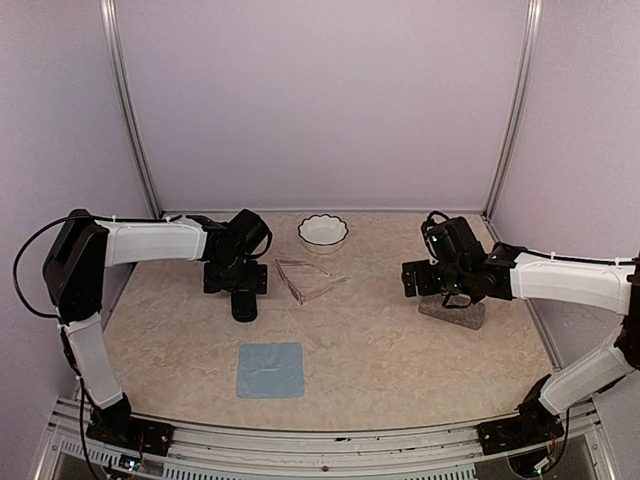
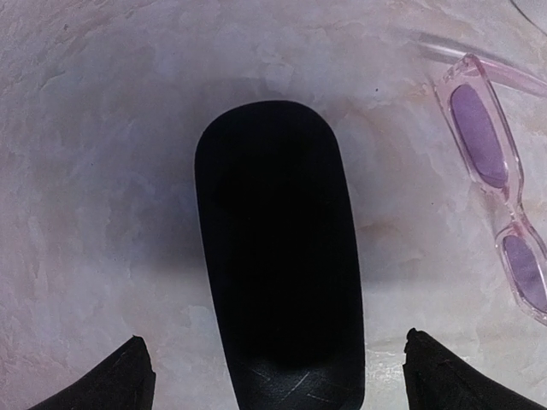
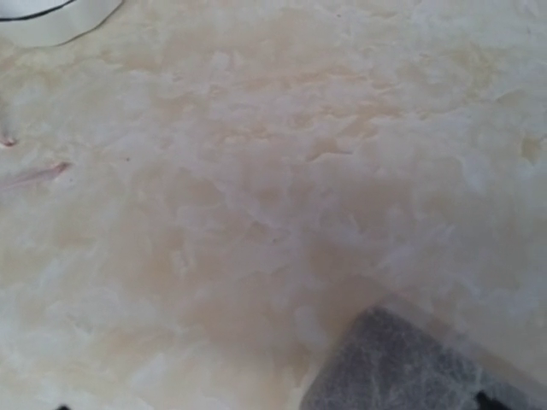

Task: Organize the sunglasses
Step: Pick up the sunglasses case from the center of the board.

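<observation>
Sunglasses (image 1: 308,278) with a pale pink frame and purple lenses lay on the table (image 1: 400,360), at 6 o'clock from a white bowl (image 1: 323,232) and at 2 o'clock from a black case (image 2: 278,248). The left gripper (image 2: 282,383) hung over that case, its fingers spread wide on either side and clear of it. The right gripper (image 1: 410,280), also spread, hovered at 10 o'clock from a grey speckled case (image 1: 452,312). A blue cloth (image 1: 270,370) lay at 6 o'clock from the black case.
</observation>
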`<state>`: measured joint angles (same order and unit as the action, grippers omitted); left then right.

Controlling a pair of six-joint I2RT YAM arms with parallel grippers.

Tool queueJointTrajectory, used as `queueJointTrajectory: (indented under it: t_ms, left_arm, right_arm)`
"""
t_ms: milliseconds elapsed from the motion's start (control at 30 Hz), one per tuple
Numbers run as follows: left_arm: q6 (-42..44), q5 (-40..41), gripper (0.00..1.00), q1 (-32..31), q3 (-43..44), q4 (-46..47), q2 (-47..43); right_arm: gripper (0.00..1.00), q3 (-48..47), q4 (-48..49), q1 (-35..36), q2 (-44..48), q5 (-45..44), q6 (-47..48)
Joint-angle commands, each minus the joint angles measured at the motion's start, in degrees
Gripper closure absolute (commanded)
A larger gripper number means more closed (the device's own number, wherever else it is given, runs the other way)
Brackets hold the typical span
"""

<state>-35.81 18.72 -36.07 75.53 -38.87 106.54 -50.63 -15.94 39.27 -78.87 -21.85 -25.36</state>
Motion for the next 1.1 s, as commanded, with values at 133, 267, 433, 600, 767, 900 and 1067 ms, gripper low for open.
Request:
queueJointTrajectory:
  t_ms: [133,267,433,600,767,900,1067]
  left_arm:
    - [-3.9,3.3,0.01,-0.4,3.1,-1.8,3.4]
    - [-3.8,3.6,0.03,-0.3,3.5,-1.8,5.1]
    - [-3.7,3.3,0.10,-0.2,3.9,-1.4,7.4]
    - [-3.8,2.6,0.16,-0.4,4.4,-0.8,8.5]
    - [-3.8,3.6,0.20,-0.3,5.4,-1.6,8.8]
    - [-4.2,4.5,0.22,-0.3,5.5,-2.1,8.3]
    - [-4.0,4.5,0.24,-0.2,5.4,-2.1,8.0]
  right_arm:
    - [0.00,1.0,-0.2,0.1,1.2,-3.4,-2.8]
    - [0.00,1.3,-0.7,0.0,1.3,-3.8,-3.2]
    - [0.00,1.7,-0.3,0.0,1.7,-3.3,-3.3]
    - [0.00,2.1,-0.2,-0.1,1.9,-3.2,-3.1]
    - [0.00,2.0,0.0,-0.1,1.6,-2.9,-2.9]
    - [0.00,2.0,0.1,-0.1,1.2,-2.6,-2.7]
    - [0.00,1.9,0.3,-0.1,0.8,-2.4,-2.7]
